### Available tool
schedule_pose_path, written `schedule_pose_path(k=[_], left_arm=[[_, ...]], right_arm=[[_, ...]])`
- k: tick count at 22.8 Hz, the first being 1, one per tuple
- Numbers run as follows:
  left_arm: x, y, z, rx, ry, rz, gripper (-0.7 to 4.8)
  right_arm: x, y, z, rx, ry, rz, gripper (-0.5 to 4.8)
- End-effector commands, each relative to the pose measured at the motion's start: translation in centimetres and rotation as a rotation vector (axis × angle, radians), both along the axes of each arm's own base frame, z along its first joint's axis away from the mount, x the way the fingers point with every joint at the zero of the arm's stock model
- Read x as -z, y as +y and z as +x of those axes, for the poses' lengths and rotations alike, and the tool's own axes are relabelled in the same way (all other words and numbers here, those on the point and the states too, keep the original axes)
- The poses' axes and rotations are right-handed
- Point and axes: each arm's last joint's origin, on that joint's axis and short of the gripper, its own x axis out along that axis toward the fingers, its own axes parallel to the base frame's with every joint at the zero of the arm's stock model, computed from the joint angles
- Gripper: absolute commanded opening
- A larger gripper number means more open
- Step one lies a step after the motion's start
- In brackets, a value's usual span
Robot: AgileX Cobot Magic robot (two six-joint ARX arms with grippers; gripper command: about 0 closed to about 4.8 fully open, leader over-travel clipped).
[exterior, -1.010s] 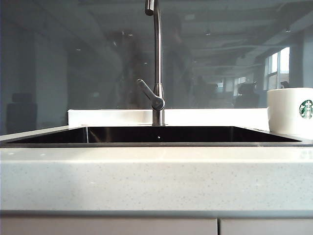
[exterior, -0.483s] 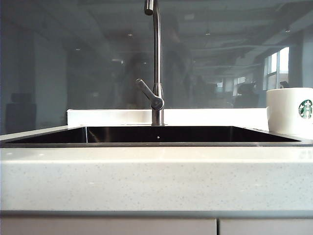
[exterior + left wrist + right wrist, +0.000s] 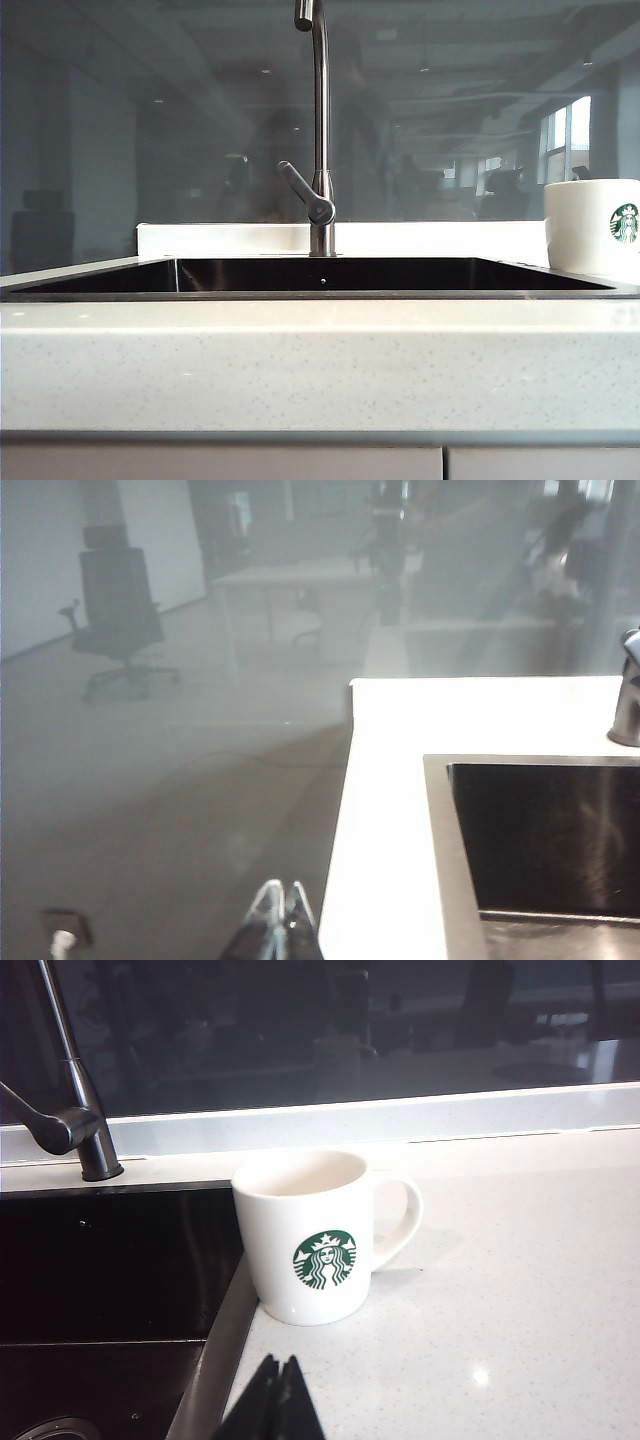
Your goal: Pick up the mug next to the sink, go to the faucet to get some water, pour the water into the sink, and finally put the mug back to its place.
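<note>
The white mug [image 3: 597,226] with the green round logo stands upright on the counter at the sink's right edge; the right wrist view shows the mug [image 3: 318,1235] with its handle pointing away from the sink. The dark sink [image 3: 320,275] fills the middle, and the slim metal faucet [image 3: 320,130] rises behind it. My right gripper [image 3: 279,1364] is shut and empty, a short way in front of the mug. My left gripper [image 3: 282,887] is shut and empty, beside the counter's left end, off the sink [image 3: 540,830]. Neither gripper shows in the exterior view.
The speckled white counter [image 3: 320,360] runs along the front, with a low white ledge [image 3: 220,238] behind the sink and a glass wall beyond it. In the left wrist view an office chair [image 3: 118,605] and floor show as reflections in the glass past the counter.
Nothing on the counter has moved. A dim reflection in the glass left of the faucet has shifted a little.
</note>
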Motion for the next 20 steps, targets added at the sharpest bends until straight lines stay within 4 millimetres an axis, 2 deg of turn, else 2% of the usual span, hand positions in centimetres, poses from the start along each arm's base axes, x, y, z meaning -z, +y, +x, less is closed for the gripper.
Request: schedule_pose_path(k=[1, 11, 20], left_arm=[[1.1, 0.0, -0.2, 0.01, -0.036, -0.061, -0.05], [5.3, 0.2, 0.2, 0.022, 0.024, -0.119, -0.05], [5.4, 0.1, 0.2, 0.035, 0.045, -0.107, -0.06]], right_arm=[[-0.1, 0.0, 0.0, 0.001, -0.018, 0.0, -0.05], [-0.1, 0.0, 0.0, 0.002, -0.018, 0.0, -0.05], [-0.1, 0.0, 0.0, 0.002, -0.018, 0.0, -0.05]])
